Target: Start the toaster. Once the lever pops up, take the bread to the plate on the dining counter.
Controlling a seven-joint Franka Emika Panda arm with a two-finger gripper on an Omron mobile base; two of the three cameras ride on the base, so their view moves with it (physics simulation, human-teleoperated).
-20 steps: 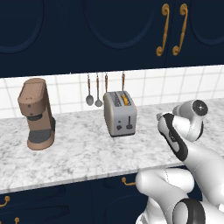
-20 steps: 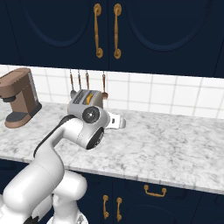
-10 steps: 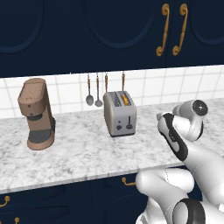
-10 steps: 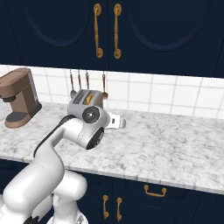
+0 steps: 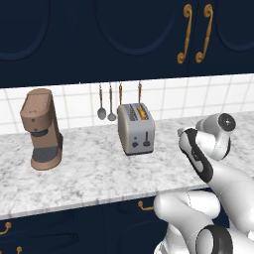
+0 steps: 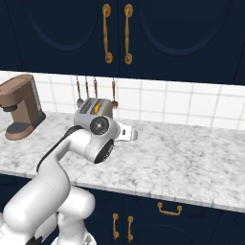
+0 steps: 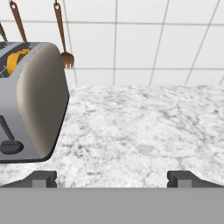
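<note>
One step done as far as I can judge: toaster [image 5: 135, 129] started, bread [image 5: 142, 112] sits in its slot, nothing carried anywhere. Left to do: wait for the pop, pull the slice, drive it to the plate on the dining counter.

My gripper [image 7: 111, 177] is released, fingertips [image 7: 41, 178] wide apart at the bottom of the hand view, nothing between them, bare marble ahead. It hangs off to the right of the toaster, apart from it, not touching.

Toaster stands upright toward the back edge of the worktop [image 5: 89, 173], just in front of the tiled wall, under the hanging spoons [image 5: 105, 113]. Brown coffee machine [image 5: 41, 129] sits well apart, toward the worktop's left end. Toaster body is silver-grey, boxy, two slots on top. The golden-orange crust pokes out of the slot nearer my arm. Two black controls sit low on the front face; I take the left one as the knob, the right as the lever, too small to be sure. In the hand view a black lever tab sits low at the left edge on that face.

My guess: the lever needs no reach, only a wait for the pop.
</note>
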